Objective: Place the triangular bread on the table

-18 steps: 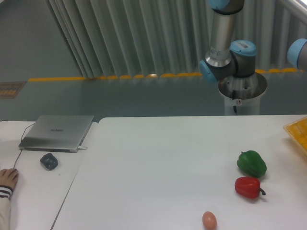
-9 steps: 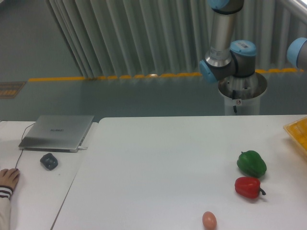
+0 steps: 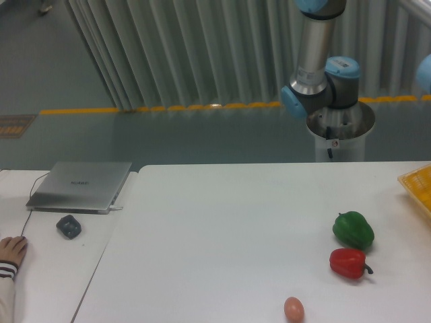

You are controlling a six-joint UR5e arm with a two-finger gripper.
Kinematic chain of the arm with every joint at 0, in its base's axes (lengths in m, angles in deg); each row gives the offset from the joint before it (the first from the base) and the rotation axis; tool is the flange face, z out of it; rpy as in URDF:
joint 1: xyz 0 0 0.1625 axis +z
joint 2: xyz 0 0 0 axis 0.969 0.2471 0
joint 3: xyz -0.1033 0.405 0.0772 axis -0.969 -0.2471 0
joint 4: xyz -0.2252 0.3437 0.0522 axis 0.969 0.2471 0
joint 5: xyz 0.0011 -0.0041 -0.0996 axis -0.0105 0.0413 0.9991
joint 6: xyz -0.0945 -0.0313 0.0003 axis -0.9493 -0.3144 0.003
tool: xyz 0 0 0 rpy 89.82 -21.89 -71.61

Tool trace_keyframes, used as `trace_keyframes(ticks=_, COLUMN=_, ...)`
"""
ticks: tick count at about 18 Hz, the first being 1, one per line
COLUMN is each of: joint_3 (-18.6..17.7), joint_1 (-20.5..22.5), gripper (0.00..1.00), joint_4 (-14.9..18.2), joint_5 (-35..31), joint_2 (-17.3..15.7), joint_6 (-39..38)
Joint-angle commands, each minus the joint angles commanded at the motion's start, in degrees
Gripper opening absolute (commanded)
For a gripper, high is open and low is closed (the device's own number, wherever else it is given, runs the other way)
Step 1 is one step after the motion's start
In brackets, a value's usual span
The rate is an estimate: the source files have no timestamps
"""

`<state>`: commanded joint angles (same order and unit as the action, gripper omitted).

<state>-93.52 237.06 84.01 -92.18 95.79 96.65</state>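
Two bell peppers, green [image 3: 353,230] and red [image 3: 348,263], and a small brown egg [image 3: 293,309] lie on the wide white table [image 3: 222,235]. You see neither the triangular bread nor the gripper; only the grey-and-blue arm [image 3: 316,60] shows, so its grasp cannot be judged.

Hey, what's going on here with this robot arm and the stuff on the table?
Nothing is being handled right now. The robot arm stands at the far side of the white table, with its upper part and gripper out of view. On the table sit a green pepper, a red pepper and a small brown egg, with a yellow crate at the right edge. No bread is visible. A laptop and mouse rest on the side desk.
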Motion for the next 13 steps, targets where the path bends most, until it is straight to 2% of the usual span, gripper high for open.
trace_keyframes(ticks=5, joint_3=-3.2, joint_1=-0.8, gripper=1.00, joint_4=-0.2, joint_5=0.0, joint_2=-0.1, joint_6=-1.1)
trace_keyframes(ticks=10, joint_3=-3.7, joint_1=-0.7, gripper=1.00, joint_4=-0.7, joint_5=0.1, joint_2=0.4, joint_6=-2.8)
trace_keyframes(ticks=13, joint_3=-3.7, joint_1=-0.6, gripper=1.00, joint_4=-3.9, joint_5=0.1, joint_2=1.4, joint_6=-2.8)
